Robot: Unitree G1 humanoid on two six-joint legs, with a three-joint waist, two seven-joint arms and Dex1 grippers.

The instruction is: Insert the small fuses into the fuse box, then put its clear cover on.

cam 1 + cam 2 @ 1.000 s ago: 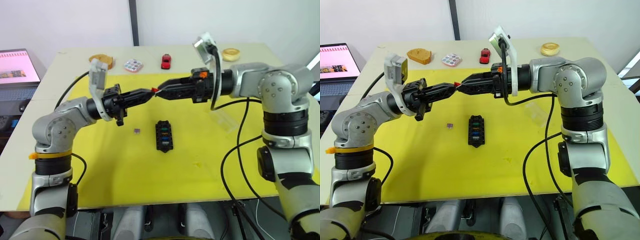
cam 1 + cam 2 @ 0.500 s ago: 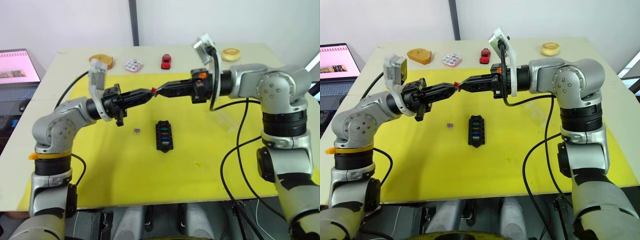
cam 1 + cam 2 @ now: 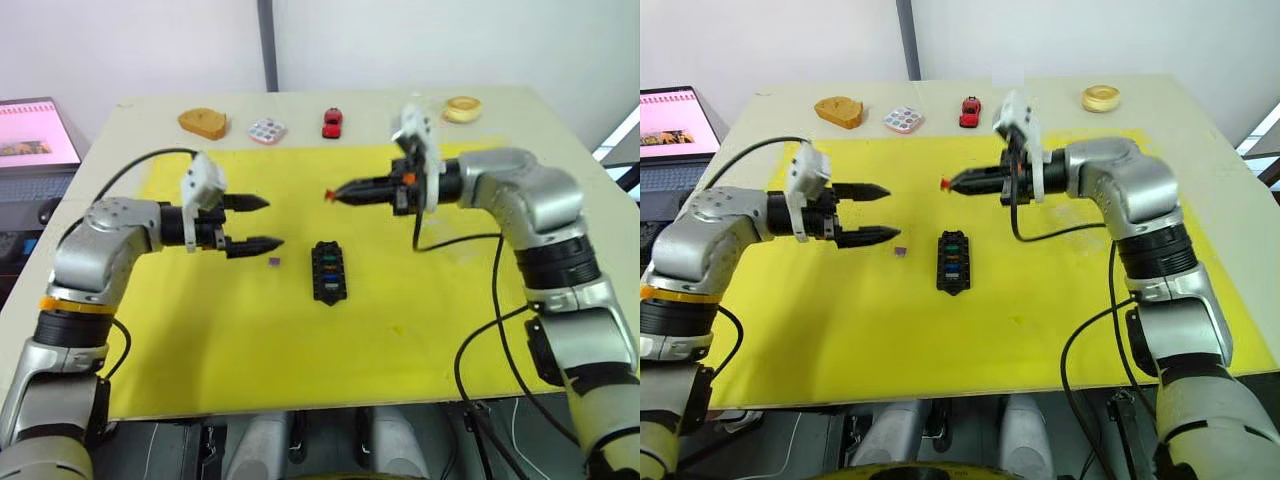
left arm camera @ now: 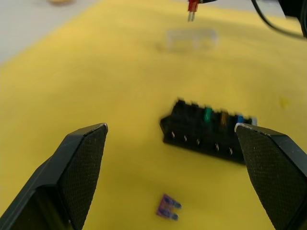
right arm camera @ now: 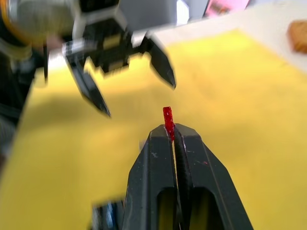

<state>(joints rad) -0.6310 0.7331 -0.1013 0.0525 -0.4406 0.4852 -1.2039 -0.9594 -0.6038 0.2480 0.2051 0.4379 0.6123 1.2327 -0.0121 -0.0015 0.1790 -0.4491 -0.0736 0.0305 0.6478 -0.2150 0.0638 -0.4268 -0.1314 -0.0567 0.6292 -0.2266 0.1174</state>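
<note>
The black fuse box (image 3: 327, 271) lies in the middle of the yellow mat (image 3: 250, 350), with green, amber and blue fuses seated in its slots. A purple fuse (image 3: 274, 262) lies loose on the mat just left of it. My right gripper (image 3: 338, 191) hangs above and behind the box, shut on a red fuse (image 3: 329, 193) that sticks out of its tips (image 5: 167, 117). My left gripper (image 3: 268, 222) is open and empty, to the left of the box and above the purple fuse. The clear cover (image 4: 191, 39) lies faintly on the mat to the right of the box.
Along the table's far edge, off the mat, sit a red toy car (image 3: 332, 122), a round paint palette (image 3: 267, 130), a brown bread-like piece (image 3: 203, 123) and a pale ring (image 3: 462, 108). A laptop screen (image 3: 35, 130) stands at the far left.
My left gripper has opened, let go of the red fuse and drawn back to the left. The right gripper closed on the fuse and now holds it alone.
</note>
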